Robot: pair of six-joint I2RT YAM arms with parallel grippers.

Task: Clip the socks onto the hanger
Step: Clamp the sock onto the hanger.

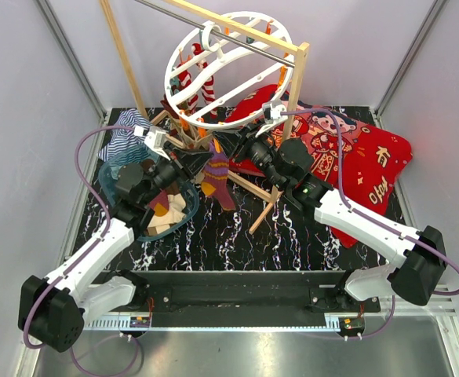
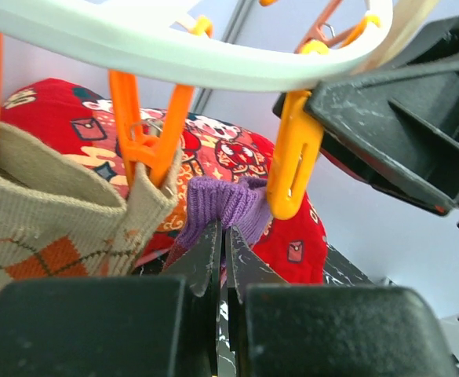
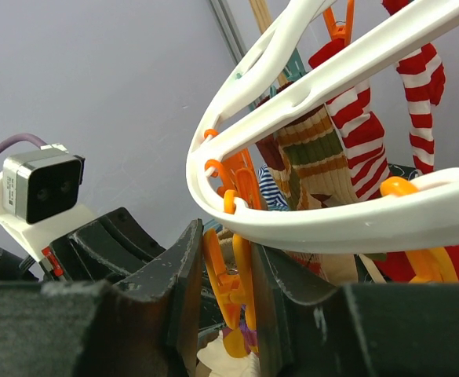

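Just under the white hanger [image 2: 174, 51], the left gripper [image 2: 223, 232] is pinched tight on a purple sock [image 2: 213, 200]. The right gripper [image 3: 225, 251] squeezes 1 orange clip [image 3: 220, 275] hanging from the hanger's rim.

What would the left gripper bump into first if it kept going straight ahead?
The purple sock: the left gripper seems to pinch it already. Just beyond hangs an orange clip.

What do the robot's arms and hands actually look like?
The left arm and right arm have white shells between chunky black joints, each trailed by a looping purple cable. The left hand and right hand are black, with two flat wedge-shaped fingers and a small white camera housing.
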